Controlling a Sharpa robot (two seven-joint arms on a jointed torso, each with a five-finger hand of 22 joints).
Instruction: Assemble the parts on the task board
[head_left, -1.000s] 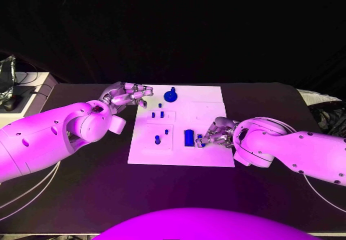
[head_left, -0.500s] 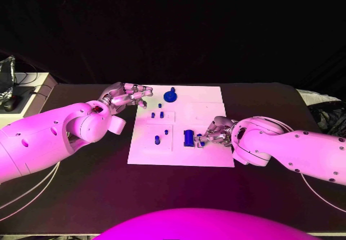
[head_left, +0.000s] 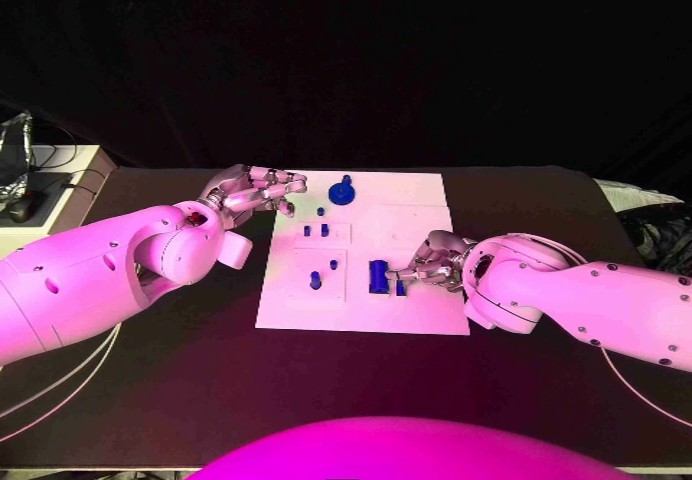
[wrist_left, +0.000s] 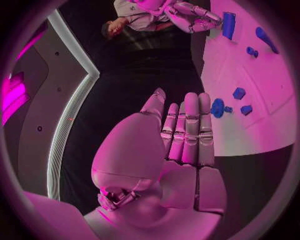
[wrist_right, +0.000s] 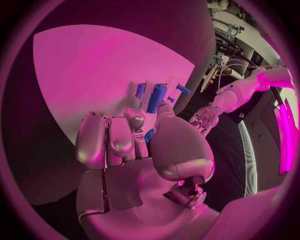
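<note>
The white task board (head_left: 418, 225) lies mid-table. On it are a round blue knob (head_left: 342, 190), two small pegs (head_left: 315, 229), two parts (head_left: 316, 281) in a raised square and a tall blue cylinder (head_left: 378, 276). My right hand (head_left: 430, 264) hovers over the board just right of that cylinder (wrist_right: 156, 97). A small blue part (wrist_right: 150, 134) lies on the board, its tip (head_left: 400, 288) showing below the fingers. My left hand (head_left: 260, 190) hovers at the board's far left corner, fingers (wrist_left: 187, 130) extended side by side, holding nothing. Blue parts (wrist_left: 217, 107) lie just beyond them.
Dark tabletop (head_left: 173, 340) surrounds the board on every side. A white stand with cables (head_left: 43, 175) sits off the table's left edge. The board's far right corner carries no parts.
My right hand has crept a little toward the tall cylinder. The left hand has stayed where it was.
</note>
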